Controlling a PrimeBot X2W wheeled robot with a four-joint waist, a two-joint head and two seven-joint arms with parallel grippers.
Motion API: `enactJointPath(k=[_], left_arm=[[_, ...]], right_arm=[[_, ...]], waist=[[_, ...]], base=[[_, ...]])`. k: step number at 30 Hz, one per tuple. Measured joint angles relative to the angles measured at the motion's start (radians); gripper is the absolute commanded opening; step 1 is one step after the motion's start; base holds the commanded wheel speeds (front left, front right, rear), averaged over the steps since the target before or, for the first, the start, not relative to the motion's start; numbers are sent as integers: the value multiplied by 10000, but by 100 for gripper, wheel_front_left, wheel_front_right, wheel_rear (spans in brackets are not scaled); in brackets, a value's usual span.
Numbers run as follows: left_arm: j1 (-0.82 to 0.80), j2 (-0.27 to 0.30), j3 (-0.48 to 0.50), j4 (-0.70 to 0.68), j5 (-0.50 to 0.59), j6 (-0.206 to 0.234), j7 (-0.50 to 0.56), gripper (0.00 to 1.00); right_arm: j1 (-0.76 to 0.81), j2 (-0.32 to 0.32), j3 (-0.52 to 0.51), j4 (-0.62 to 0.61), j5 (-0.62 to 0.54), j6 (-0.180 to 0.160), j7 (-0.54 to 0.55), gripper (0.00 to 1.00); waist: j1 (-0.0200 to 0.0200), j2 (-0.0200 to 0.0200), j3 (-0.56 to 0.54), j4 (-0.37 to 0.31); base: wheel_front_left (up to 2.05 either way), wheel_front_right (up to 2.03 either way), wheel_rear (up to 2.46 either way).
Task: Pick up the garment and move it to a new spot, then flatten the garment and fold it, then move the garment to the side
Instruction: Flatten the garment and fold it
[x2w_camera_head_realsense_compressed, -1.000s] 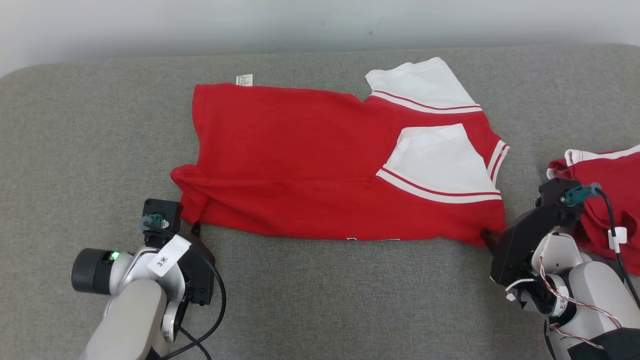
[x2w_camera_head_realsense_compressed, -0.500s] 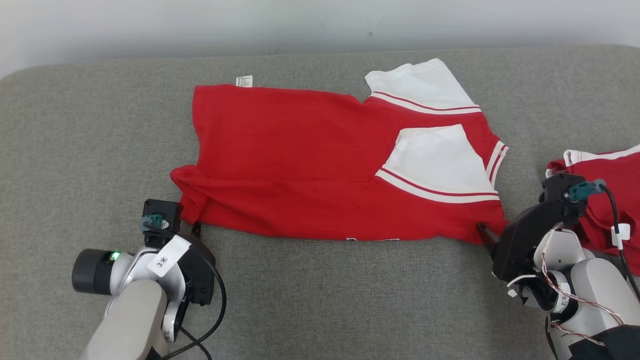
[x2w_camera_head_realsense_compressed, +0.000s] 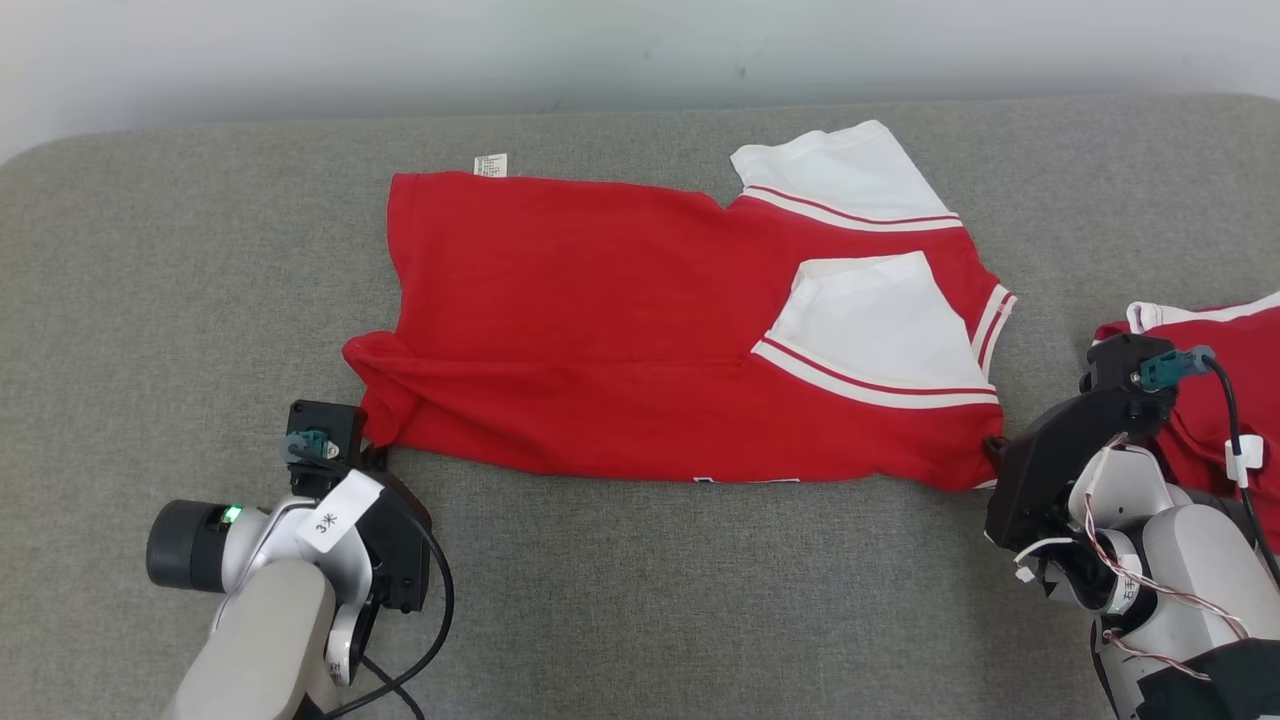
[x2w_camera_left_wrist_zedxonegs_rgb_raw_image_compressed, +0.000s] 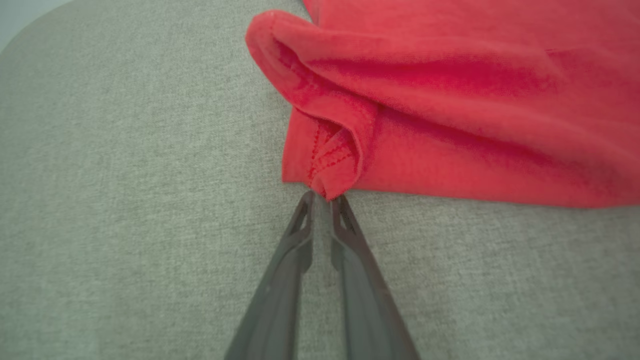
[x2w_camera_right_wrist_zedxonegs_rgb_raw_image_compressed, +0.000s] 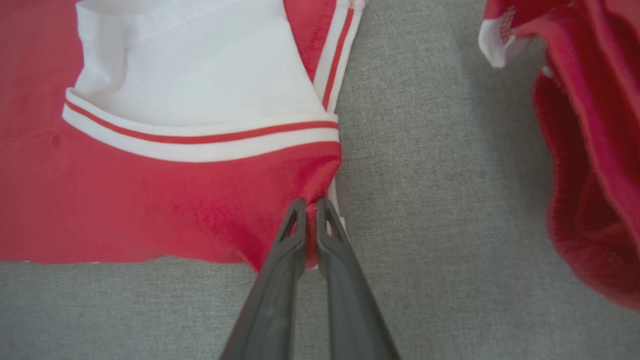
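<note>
Since a second ago both grippers have closed in on the shirt (x2w_camera_head_realsense_compressed: 600, 320). The right gripper (x2w_camera_right_wrist_zedxonegs_rgb_raw_image_compressed: 311, 204) had its fingers spread just off the near right corner and is now clamped on that corner. The left gripper (x2w_camera_left_wrist_zedxonegs_rgb_raw_image_compressed: 324, 196) has pinched shut on the near left hem corner, with a bit of red cloth between the tips. The shirt lies mid table (x2w_camera_head_realsense_compressed: 640, 600), mostly flat, left hem rolled, white sleeves toward the right. A label (x2w_camera_head_realsense_compressed: 489, 164) pokes out at the far left corner. Another red garment (x2w_camera_head_realsense_compressed: 1225, 400) is heaped at the right edge, apart from the shirt.
</note>
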Motion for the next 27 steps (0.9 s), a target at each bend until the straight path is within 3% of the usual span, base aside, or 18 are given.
enactJointPath(k=[22,27], left_arm=[[154,199,261,-48,-320,-12,-445,0],[792,236,318,-282,-612,-332,-621,0]], right_arm=[[441,-6,-282,-38,27,10,-94,0],[1150,-10,-447,-502,353,199,-105,0]], waist=[[0,0,-329,-27],[0,0,-543,11]], base=[[0,0,0],[0,0,0]])
